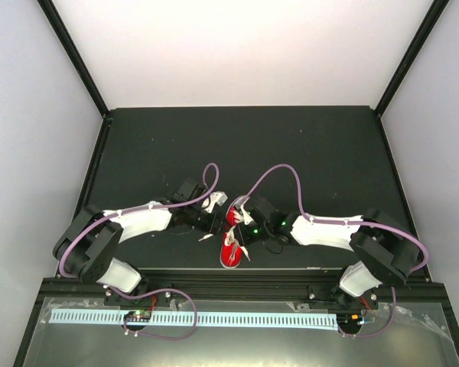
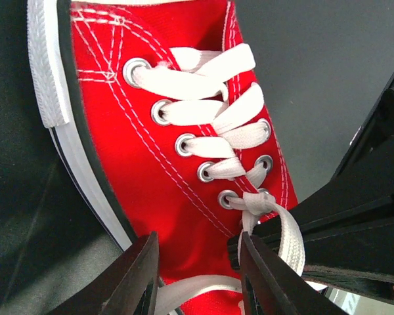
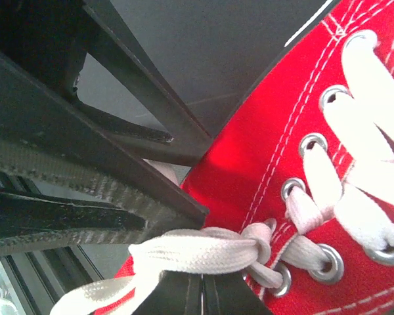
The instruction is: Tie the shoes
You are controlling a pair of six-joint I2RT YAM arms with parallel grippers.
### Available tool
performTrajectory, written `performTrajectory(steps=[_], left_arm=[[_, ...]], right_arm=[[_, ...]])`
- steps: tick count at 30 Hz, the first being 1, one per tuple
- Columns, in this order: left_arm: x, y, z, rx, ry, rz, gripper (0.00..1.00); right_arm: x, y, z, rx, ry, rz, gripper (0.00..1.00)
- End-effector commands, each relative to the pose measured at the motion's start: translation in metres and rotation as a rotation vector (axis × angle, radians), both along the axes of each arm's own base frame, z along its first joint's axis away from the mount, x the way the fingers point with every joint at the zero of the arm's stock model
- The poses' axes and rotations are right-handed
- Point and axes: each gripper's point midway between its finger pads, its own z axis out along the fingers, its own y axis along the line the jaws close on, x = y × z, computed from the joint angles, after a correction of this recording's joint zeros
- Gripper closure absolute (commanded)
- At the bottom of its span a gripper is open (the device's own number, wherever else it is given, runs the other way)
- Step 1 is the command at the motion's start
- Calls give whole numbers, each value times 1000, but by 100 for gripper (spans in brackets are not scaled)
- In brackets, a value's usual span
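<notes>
The shoe (image 1: pixel 231 251), a red canvas sneaker with white laces, lies between both arms near the table's front edge. In the left wrist view its eyelet rows and a first knot (image 2: pixel 253 203) show. My left gripper (image 2: pixel 196 239) stands open over the red canvas (image 2: pixel 184 216), with a loose lace strand (image 2: pixel 197 285) lying across the gap, untouched. My right gripper (image 3: pixel 200 281) is shut, its tips pinching the lower edge of a folded lace loop (image 3: pixel 197 252) that runs out from the knot (image 3: pixel 257 244). Both grippers meet at the shoe's top, left (image 1: pixel 217 222) and right (image 1: pixel 243 226).
The black table mat (image 1: pixel 291 153) extends behind the shoe to white walls and black corner posts (image 1: pixel 73 53). A metal rail (image 1: pixel 237 317) runs along the near edge. Purple cables (image 1: pixel 279 172) arch over both arms.
</notes>
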Motion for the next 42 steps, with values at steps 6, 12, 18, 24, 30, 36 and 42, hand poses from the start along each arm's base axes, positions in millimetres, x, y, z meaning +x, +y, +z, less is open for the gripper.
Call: performTrajectory(steps=[6,12,18,24,30,36,42], left_arm=[[0,-12,22,-111,-20,-12,64],[-1,-9,21,-108,-24,-2,63],[-2,-8,20,-109,-26,7,55],[-1,-7,22,-108,-39,13,51],[3,-6,24,-105,-53,34,45],[4,-7,24,-109,-52,32,44],[5,-7,23,-101,-47,40,41]], right_arm=[[2,-4,0,-9,-18,-16,98],[2,-3,1,-6,-15,-18,98],[2,-3,2,-4,-16,-16,98],[1,-3,2,-4,-16,-14,98],[1,-3,1,-4,-13,-15,98],[1,-2,2,-2,-14,-12,98],[1,-2,2,-1,-12,-13,98]])
